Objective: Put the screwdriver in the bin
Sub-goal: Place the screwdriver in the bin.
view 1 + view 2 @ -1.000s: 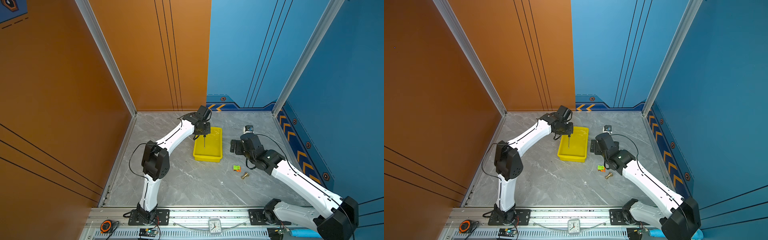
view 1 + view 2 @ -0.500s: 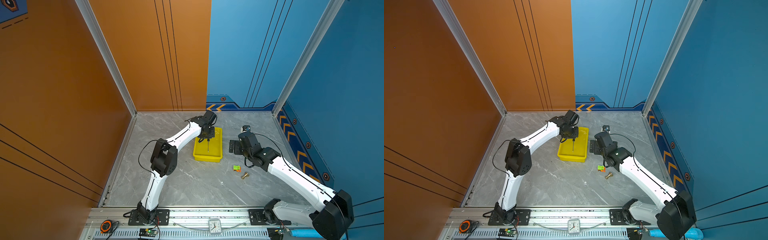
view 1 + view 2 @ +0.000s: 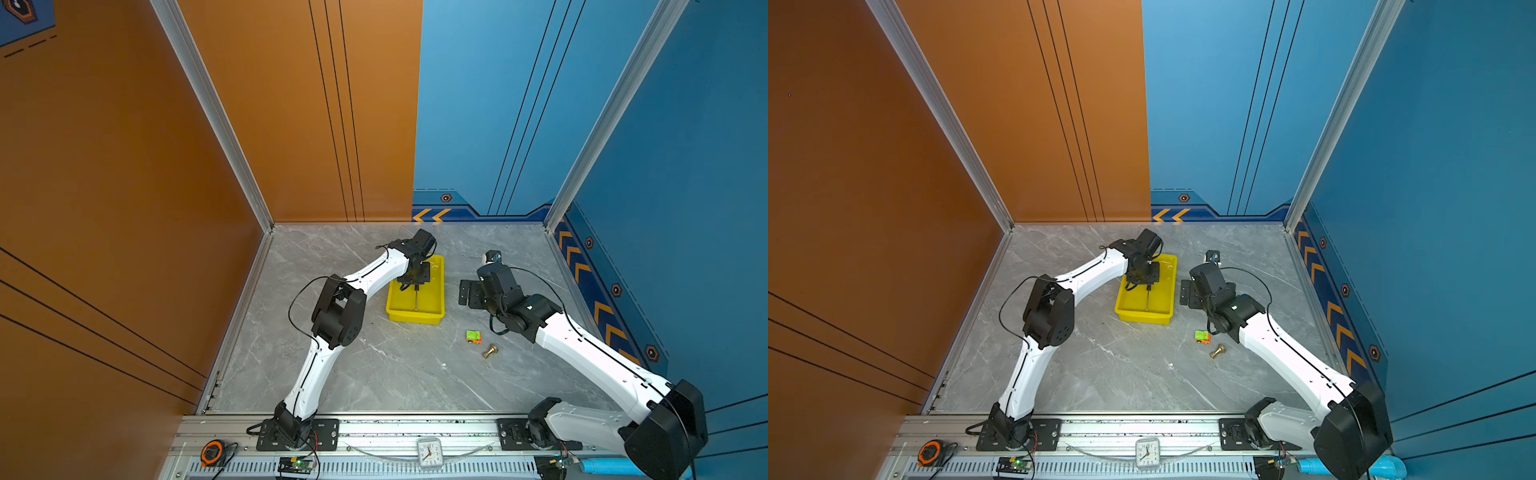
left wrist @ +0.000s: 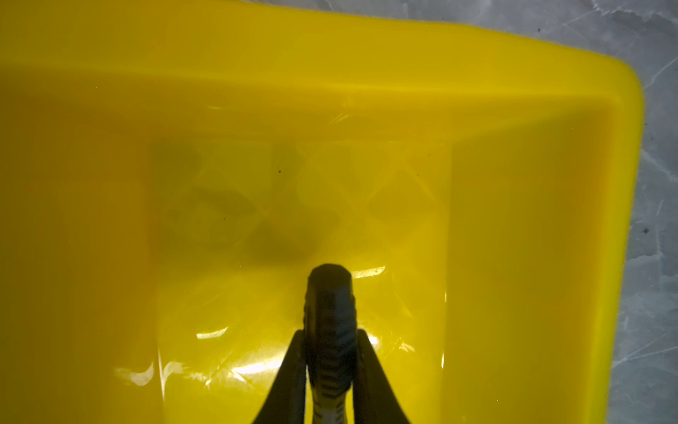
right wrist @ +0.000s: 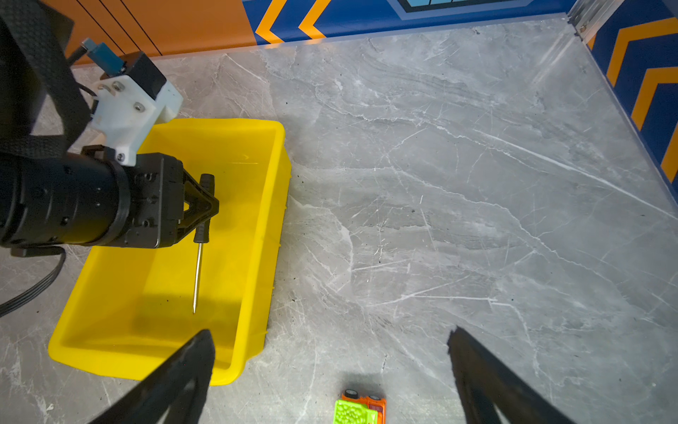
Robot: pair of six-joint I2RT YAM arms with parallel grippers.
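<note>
Right wrist view: my left hand (image 5: 209, 207) is clamped on the black handle of the screwdriver (image 5: 198, 273); its silver shaft runs over the inside of the yellow bin (image 5: 273, 205), along its length; whether the tip touches the bin floor I cannot tell; my right hand (image 5: 330, 330), spread wide, holds nothing beside the bin; a toy car (image 5: 361, 409) lies on the bench (image 5: 477, 183) near it
</note>
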